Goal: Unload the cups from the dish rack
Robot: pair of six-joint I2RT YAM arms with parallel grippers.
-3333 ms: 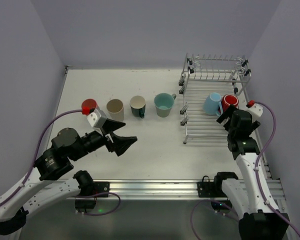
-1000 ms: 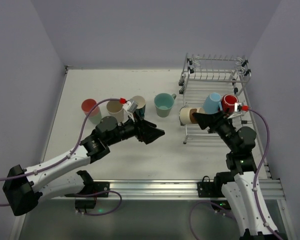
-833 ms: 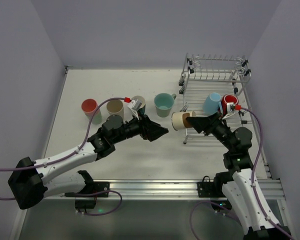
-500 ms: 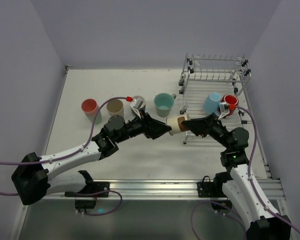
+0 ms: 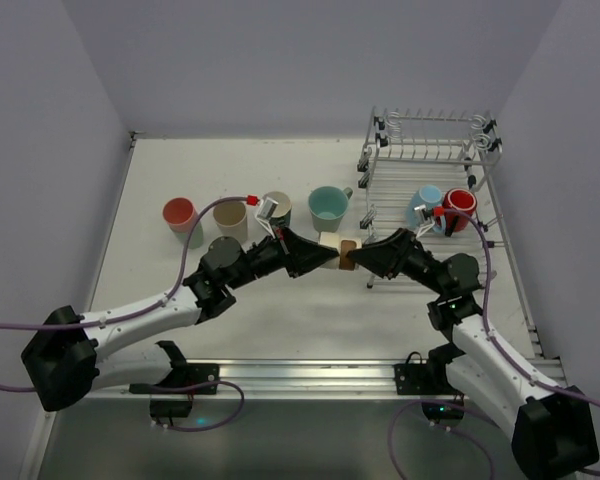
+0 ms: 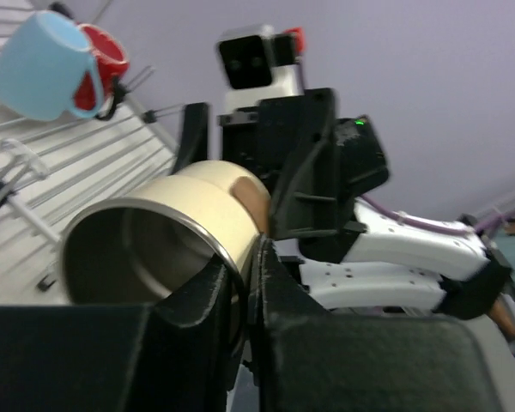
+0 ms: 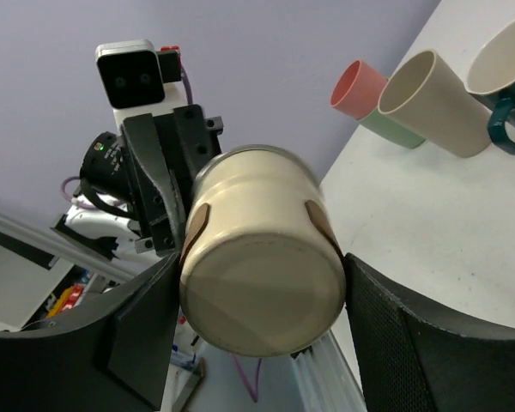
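A beige cup with tan patches (image 5: 341,252) hangs on its side above the table, between both grippers. My left gripper (image 5: 329,256) is shut on its rim, one finger inside the mouth (image 6: 208,296) and one outside. My right gripper (image 5: 366,252) is shut on the cup's base end (image 7: 262,279), a finger on each side. The dish rack (image 5: 400,150) stands at the back right, with a light blue cup (image 5: 425,205) and a red cup (image 5: 461,205) on its lower tier.
Several cups stand in a row on the table left of the rack: a pink and green one (image 5: 178,213), a tan one (image 5: 230,215), a cream mug with a dark teal handle (image 5: 277,208) and a teal cup (image 5: 327,207).
The right arm carried the beige cup left, away from the rack. The left arm reached right to meet it, and its jaws closed on the cup's rim.
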